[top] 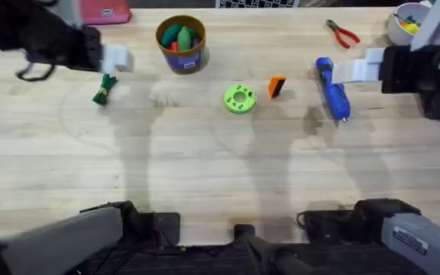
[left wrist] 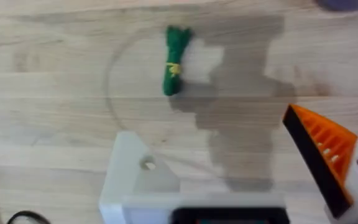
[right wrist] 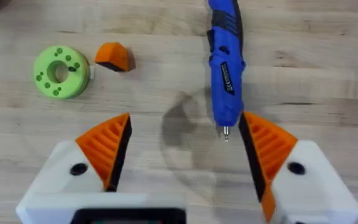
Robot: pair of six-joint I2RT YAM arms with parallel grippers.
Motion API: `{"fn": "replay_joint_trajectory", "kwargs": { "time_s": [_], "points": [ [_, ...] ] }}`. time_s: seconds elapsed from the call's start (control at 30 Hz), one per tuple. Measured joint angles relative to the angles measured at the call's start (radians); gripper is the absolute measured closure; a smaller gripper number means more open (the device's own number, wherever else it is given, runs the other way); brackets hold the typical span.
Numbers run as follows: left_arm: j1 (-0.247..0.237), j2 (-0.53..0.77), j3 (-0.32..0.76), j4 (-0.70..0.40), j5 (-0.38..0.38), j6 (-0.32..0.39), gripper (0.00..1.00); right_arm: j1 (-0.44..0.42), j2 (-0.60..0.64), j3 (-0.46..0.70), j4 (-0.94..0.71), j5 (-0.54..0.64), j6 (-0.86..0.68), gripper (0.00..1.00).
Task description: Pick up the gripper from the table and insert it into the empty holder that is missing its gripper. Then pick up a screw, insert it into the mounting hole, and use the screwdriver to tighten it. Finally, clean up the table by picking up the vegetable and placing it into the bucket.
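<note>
Light wooden table point(top: 205, 176) with long plank lines, soft grey shadows lay across its middle, a pink flat thing point(top: 104, 11) sat at 11 o'clock, at the far edge

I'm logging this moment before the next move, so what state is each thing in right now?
left gripper: open, holding nothing, one orange tip missing
holder: empty, mounting hole bare
right gripper: open, both orange tips fitted
gripper: loose on the table
screwdriver: lying flat, ungrasped
vegetable: lying on the table, outside the bucket
bucket: upright, toy items inside
</note>
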Motion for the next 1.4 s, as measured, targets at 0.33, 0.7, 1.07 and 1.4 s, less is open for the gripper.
{"fn": "replay_joint_trajectory", "kwargs": {
  "time_s": [0.33, 0.7, 1.07, 1.4],
  "points": [
    [0.134, 0.323, 0.197, -0.073, 0.024, 0.219, 0.018, 0.0, 0.0, 0.0, 0.0, 0.0, 0.0, 0.008],
    [0.207, 0.58, 0.207, -0.009, 0.056, 0.327, 0.015, 0.0, 0.0, 0.0, 0.0, 0.0, 0.0, 0.008],
    [0.213, 0.64, 0.21, 0.027, 0.096, 0.365, 0.201, 0.0, 0.0, 0.0, 0.0, 0.0, 0.0, 0.008],
    [0.213, 0.64, 0.21, 0.032, 0.107, 0.378, 0.996, 0.0, 0.0, 0.0, -0.001, 0.0, 0.0, 0.008]
  ]
}}
